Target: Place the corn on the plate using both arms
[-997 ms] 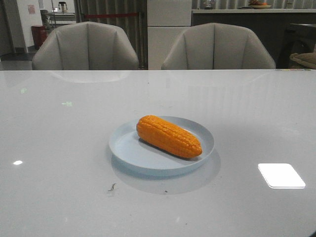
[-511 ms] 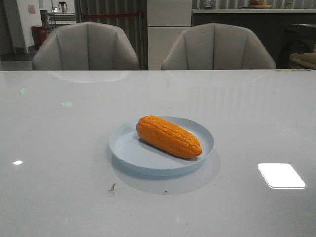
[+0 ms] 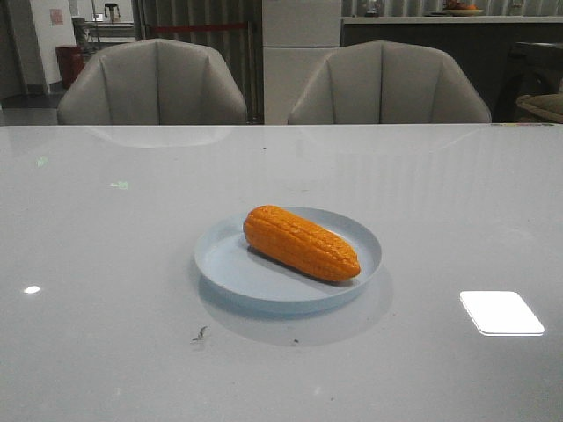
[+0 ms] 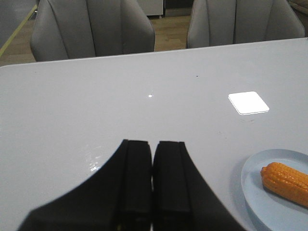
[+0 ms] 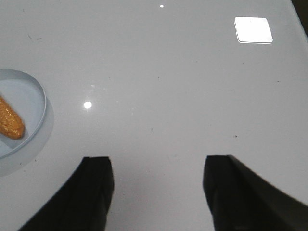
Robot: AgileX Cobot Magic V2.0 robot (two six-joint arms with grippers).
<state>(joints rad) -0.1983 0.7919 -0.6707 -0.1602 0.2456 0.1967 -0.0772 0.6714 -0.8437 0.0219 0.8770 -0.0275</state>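
**Corn resting on plate, both grippers clear**

Corn (image 3: 301,243) lying flat inside the pale blue plate (image 3: 229,268), set at a slant, tapered end toward the plate's near right rim, blunt end toward its far left rim. Plate seated on the glossy white table (image 3: 106,237), two grey chairs (image 3: 154,83) well beyond its far edge. Left gripper (image 4: 152,159) above bare table near the plate, fingers (image 4: 136,163) pressed together, holding nothing. Right gripper (image 5: 156,175) likewise near the plate, fingers (image 5: 98,180) spread wide and empty. Small dark mark (image 3: 200,333), perhaps a scuff, near the plate's front left.
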